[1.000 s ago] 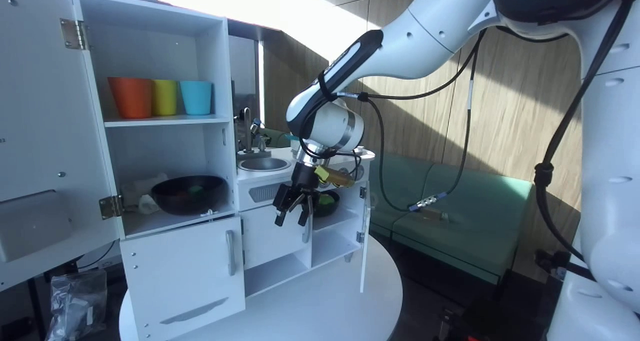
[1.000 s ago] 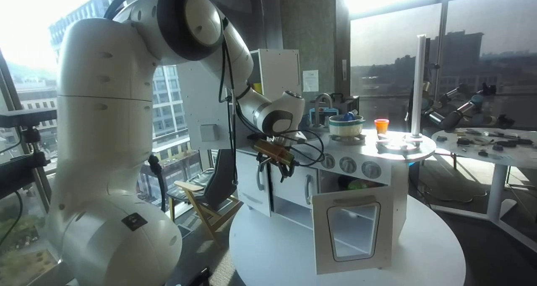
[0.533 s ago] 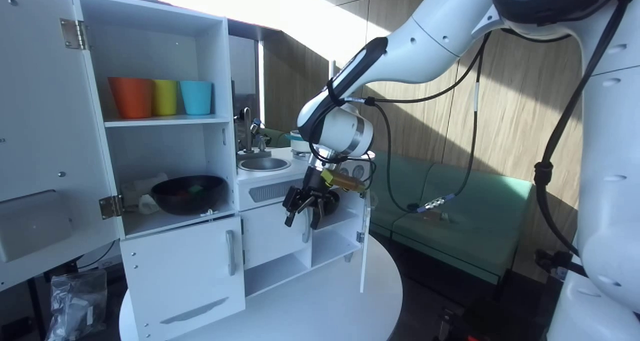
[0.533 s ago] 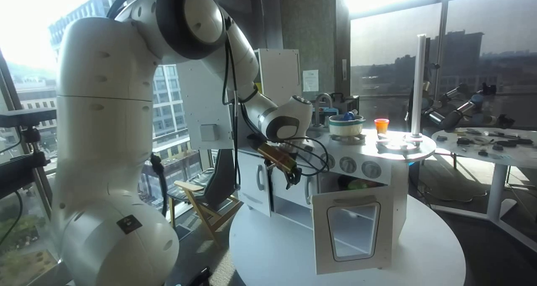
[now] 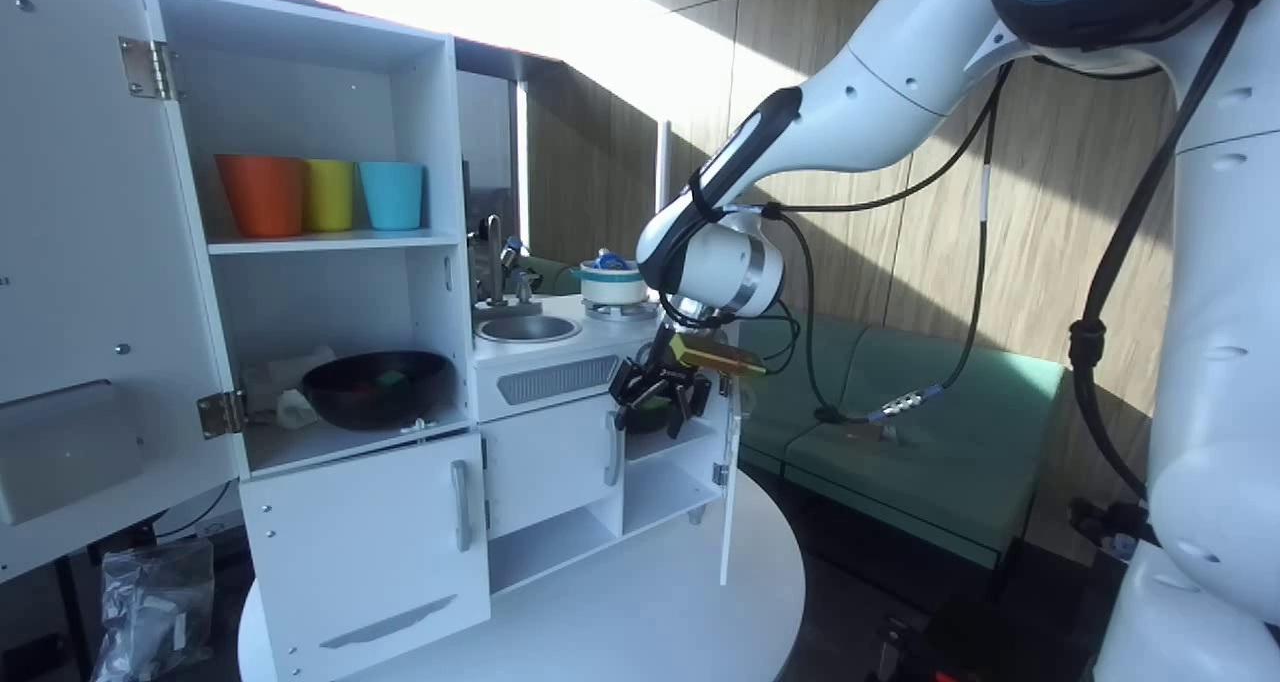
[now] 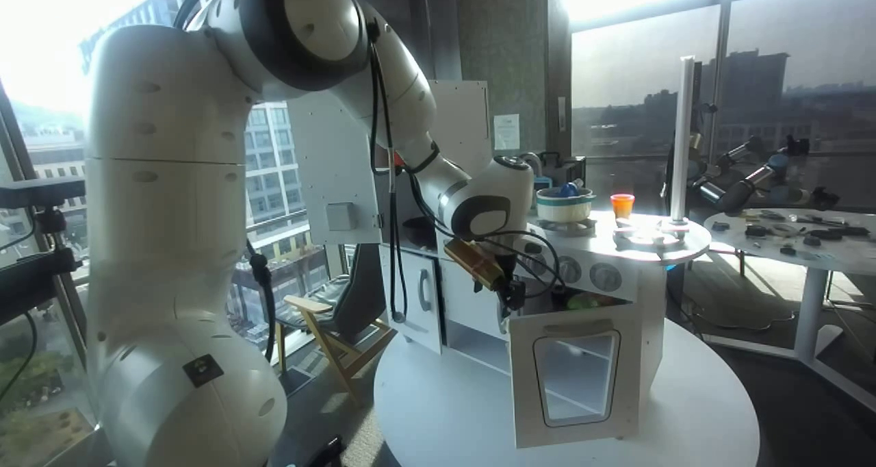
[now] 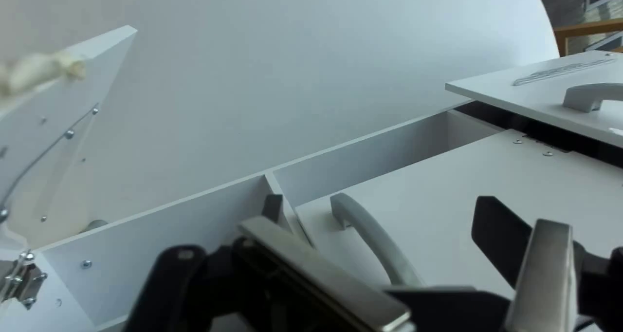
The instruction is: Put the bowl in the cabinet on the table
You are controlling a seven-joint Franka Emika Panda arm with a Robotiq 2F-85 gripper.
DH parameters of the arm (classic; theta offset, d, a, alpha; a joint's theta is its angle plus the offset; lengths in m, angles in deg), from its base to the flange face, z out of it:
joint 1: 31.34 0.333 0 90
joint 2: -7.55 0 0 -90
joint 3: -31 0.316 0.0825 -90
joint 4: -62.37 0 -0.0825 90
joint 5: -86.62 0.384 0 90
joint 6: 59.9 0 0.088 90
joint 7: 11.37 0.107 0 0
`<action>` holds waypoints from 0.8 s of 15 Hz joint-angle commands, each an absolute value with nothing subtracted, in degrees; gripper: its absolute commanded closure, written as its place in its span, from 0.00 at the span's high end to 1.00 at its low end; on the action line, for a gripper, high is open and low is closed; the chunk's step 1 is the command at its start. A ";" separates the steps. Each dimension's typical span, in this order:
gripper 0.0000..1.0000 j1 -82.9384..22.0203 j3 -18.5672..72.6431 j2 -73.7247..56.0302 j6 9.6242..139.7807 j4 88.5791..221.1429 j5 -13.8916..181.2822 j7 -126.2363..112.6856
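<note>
the gripper point(image 5: 648, 428), fingers spread apart, hangs before the cabinet point(image 5: 555, 467) in an exterior view, partly hiding the bowl point(image 5: 650, 421) on an upper shelf point(image 5: 657, 444) inside. from the gripper, a handle point(image 5: 612, 450) lies at eight o'clock, the swung-out door point(image 5: 731, 502) at four, and the table point(image 5: 640, 612) at six, under the cabinet.

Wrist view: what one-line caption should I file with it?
Open hand at the front of the white cabinet, a curved door handle showing between its fingers, white table below.
</note>
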State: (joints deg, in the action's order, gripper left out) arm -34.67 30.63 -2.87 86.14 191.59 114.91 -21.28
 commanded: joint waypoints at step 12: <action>1.00 -35.26 23.18 4.39 90.41 201.47 95.41 7.69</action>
